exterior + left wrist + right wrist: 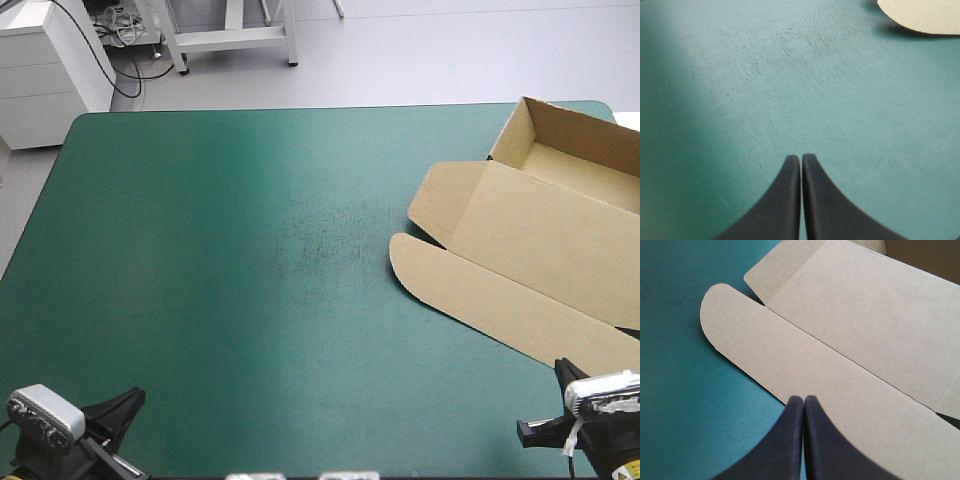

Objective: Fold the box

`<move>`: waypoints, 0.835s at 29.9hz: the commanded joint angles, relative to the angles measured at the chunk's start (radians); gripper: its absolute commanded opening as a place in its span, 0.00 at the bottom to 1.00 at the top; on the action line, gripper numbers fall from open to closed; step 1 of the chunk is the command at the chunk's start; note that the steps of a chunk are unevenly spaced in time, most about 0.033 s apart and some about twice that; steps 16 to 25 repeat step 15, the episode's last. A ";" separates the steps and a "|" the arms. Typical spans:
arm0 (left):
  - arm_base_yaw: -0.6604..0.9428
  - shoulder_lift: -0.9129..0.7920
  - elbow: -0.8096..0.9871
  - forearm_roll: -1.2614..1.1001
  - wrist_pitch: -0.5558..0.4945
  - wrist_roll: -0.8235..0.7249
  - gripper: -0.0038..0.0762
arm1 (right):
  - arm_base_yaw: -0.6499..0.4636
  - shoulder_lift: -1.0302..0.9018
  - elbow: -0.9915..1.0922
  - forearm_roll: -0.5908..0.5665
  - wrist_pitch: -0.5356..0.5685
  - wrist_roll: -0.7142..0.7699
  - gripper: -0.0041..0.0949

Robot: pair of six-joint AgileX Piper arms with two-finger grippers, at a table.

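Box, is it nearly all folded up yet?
Not yet, it looks. Done: the box has its tray walls raised at the table's far right, lid lying flat. In hand: nothing; left jaws are shut over bare teal-green cover, right jaws shut above the lid's front flap. Left: folding and closing the lid.

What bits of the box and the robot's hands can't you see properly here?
- High view: the box runs off the picture's right edge, so its right side is cut off.
- Left wrist view: only one rounded flap shows; the edge cuts off the rest.
- Right wrist view: the tray end is mostly cut off. The shut right gripper is clear of the board.
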 commanded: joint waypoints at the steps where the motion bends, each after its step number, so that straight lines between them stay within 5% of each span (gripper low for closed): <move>1: -0.004 0.017 -0.022 -0.014 -0.072 -0.002 0.04 | 0.002 -0.002 -0.012 0.004 -0.090 -0.023 0.03; 25: -0.004 0.017 -0.022 -0.014 -0.072 -0.004 0.04 | 0.000 -0.002 -0.010 0.002 -0.098 -0.007 0.03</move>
